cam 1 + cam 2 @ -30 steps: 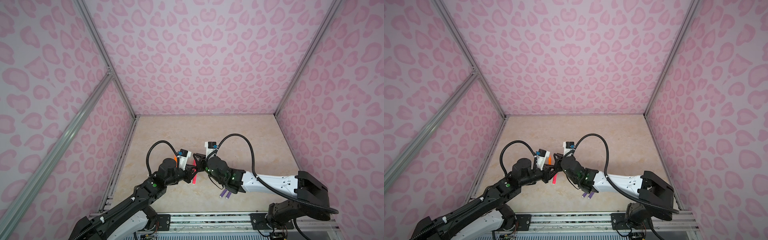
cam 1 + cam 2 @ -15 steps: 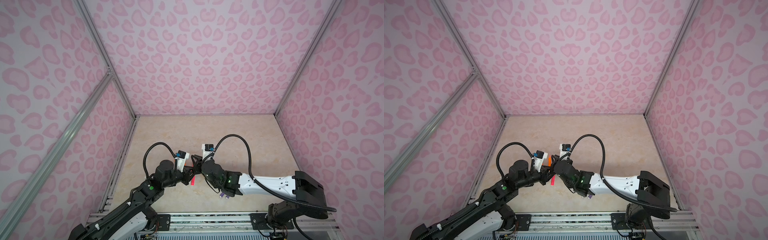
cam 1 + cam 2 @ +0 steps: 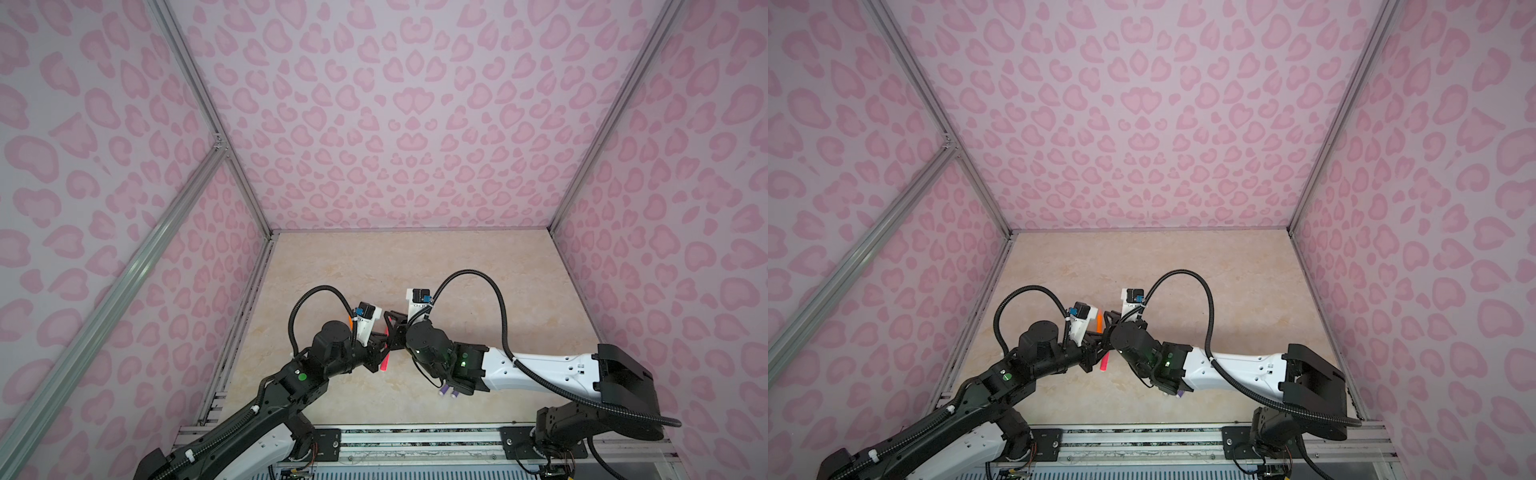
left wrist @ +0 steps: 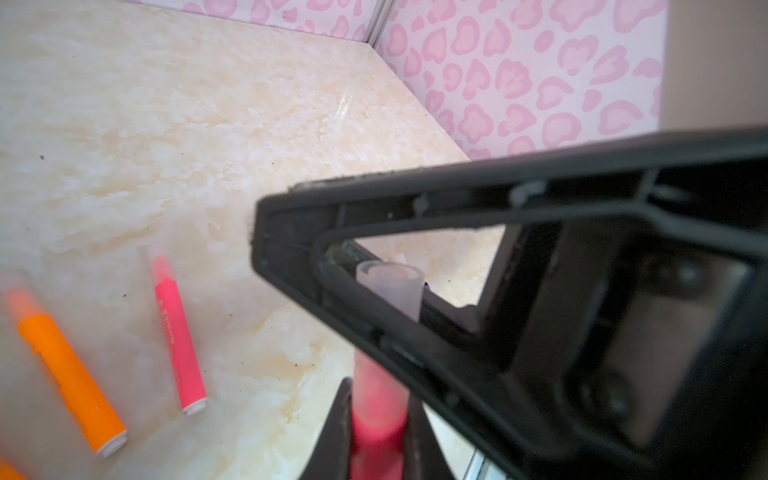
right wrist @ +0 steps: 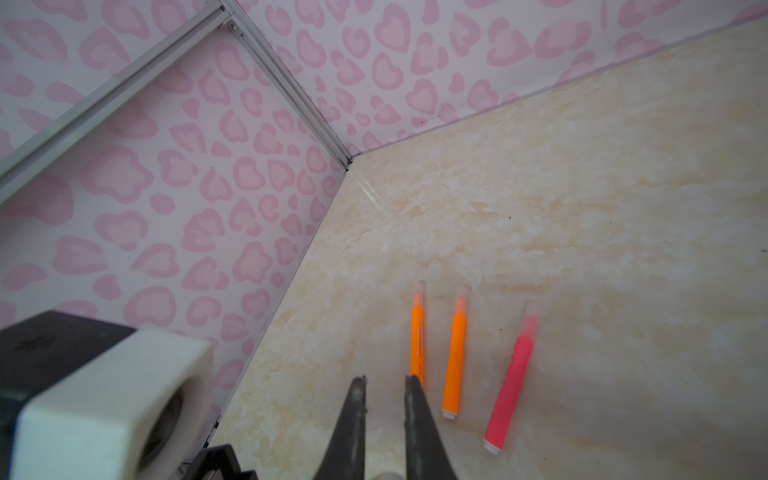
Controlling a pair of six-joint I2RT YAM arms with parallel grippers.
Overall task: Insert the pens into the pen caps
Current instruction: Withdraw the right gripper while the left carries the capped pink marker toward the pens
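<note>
Clenched, the left gripper (image 3: 379,337) holds a slim pink-red marker pen (image 3: 385,362), which in both top views slants down out of it toward the beige marbled tabletop (image 3: 374,270). The right gripper (image 3: 391,329) meets it nose to nose, near the front middle of the table. Two purple pens (image 3: 449,390) peek out from under the right arm; whether they are capped I cannot tell.

From the left wrist, the held pen rises between the left fingers (image 4: 336,419), and its tip is hidden behind the right gripper's black finger. Through that finger's open frame shows a small clear plastic cap (image 4: 390,286), pinched there. Whether the tip has entered it cannot be seen.

From the right wrist, the fingers (image 5: 353,415) stand narrowly apart, closed on the cap, which is only a grey blur at the frame's edge. Beyond them lie two orange pens (image 5: 454,365) and a second pink-red pen (image 5: 513,382), side by side on the tabletop, each already wearing a clear cap.

The likely trouble is a slight misalignment. If the tip catches the rim, the slick little cap may twist or pop out of its pinch. If the push is hard, the pen may slide back through the left fingers. The two grippers are also close enough to knock together.
</note>
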